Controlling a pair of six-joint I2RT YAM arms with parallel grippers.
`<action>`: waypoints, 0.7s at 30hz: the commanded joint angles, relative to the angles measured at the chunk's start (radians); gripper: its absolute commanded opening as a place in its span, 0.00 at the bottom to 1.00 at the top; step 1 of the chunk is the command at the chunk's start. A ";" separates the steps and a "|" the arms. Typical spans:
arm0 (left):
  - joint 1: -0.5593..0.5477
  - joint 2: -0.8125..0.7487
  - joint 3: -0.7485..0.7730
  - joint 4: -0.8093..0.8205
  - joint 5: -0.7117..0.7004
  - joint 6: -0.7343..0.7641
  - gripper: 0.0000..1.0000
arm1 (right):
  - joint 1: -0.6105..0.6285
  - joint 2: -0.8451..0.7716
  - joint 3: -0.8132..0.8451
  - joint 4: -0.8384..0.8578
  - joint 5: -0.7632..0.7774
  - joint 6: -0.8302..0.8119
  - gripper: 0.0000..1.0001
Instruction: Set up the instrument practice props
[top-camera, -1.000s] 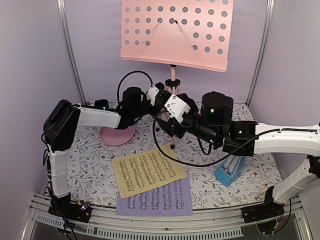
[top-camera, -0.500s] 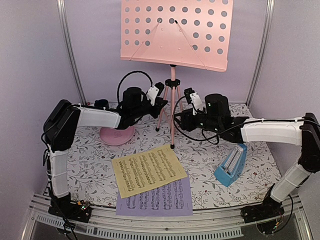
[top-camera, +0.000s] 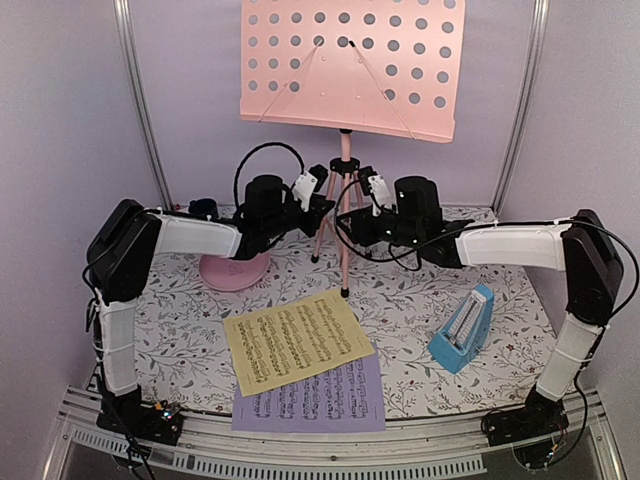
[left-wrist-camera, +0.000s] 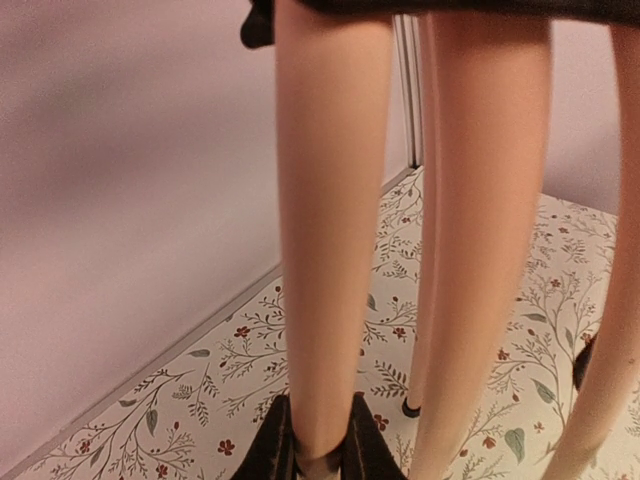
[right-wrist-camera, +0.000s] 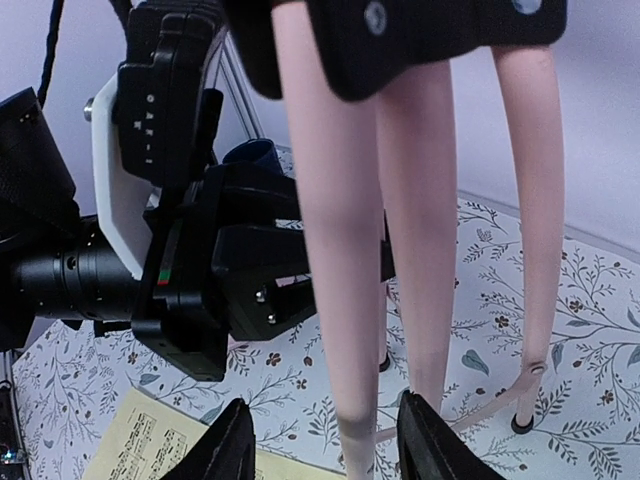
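Lavender-walled enclosure, floral-print surface (top-camera: 400, 300). Pink tripod music stand with a perforated desk (top-camera: 350, 70) stands upright at back centre. The left end effector (left-wrist-camera: 312, 455) is unchanged, clamped tight on one tripod leg well above its foot. Over the last second the right end effector (right-wrist-camera: 328, 440) swung in from the front right and now straddles another leg, half open, with a gap showing, so no grip yet. Judgement: this is a two-handed hold for adjusting the stand. The yellow printed music sheet (top-camera: 297, 340) and lavender sheet (top-camera: 320, 405) lie overlapped near the front edge, and the small blue pyramid metronome (top-camera: 463, 330) sits front right. None of them is placed yet.
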 joint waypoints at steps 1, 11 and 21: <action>0.001 0.000 -0.004 0.017 -0.025 -0.056 0.00 | -0.021 0.051 0.066 0.025 -0.017 0.010 0.47; -0.013 0.012 0.013 0.018 -0.042 -0.058 0.00 | -0.030 0.098 0.087 0.022 0.005 0.021 0.31; -0.021 0.018 0.019 0.032 -0.065 -0.062 0.00 | -0.039 0.123 0.099 0.001 0.046 0.041 0.08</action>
